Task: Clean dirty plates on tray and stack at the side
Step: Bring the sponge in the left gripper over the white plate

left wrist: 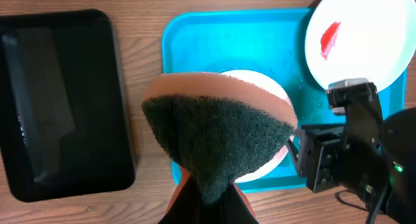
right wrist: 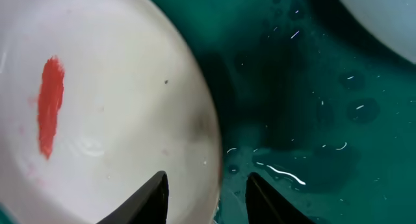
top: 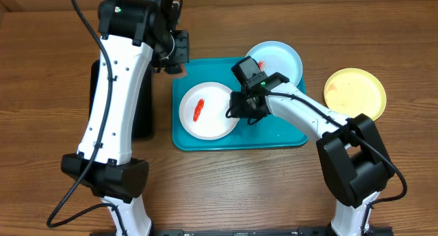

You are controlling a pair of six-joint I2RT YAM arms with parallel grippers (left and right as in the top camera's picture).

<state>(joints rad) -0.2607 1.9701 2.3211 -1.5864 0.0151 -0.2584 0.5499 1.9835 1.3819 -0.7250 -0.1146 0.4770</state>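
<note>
While the tray (top: 270, 135) is sitting mid-bench, slightly towards the far edge, it is carrying two of the dirty plates. The white plate (top: 205, 111) is lying in its left half with a red smear showing. The light blue plate (top: 277, 58), also smeared, is lying at its far-right corner and seems to be riding over the rim. The yellow-green plate (top: 354, 92) is resting on bare wood towards the right edge, off the tray, with no smear showing from overhead. A black tray (left wrist: 65, 100) is lying towards the left edge.

The left gripper (left wrist: 207, 197) is pinching a sponge (left wrist: 218, 130), its green scouring face turned to the wrist camera, and is hovering over the tray's far-left corner. The right gripper (right wrist: 208, 198) is standing with its fingers (right wrist: 153, 198) spread and gripping nothing. One tip is over the white plate's right rim and the other over the tray floor.

That floor is glistening with water drops (right wrist: 286, 175), so a pinch on the rim is probably risking a slip. If the plate is not being held firmly, scrubbing could be pushing it across the wet tray. Any wide swing of the right arm could be nudging the light blue plate off its corner. With both arms converging on one plate, the sponge arm could be striking the right wrist.
</note>
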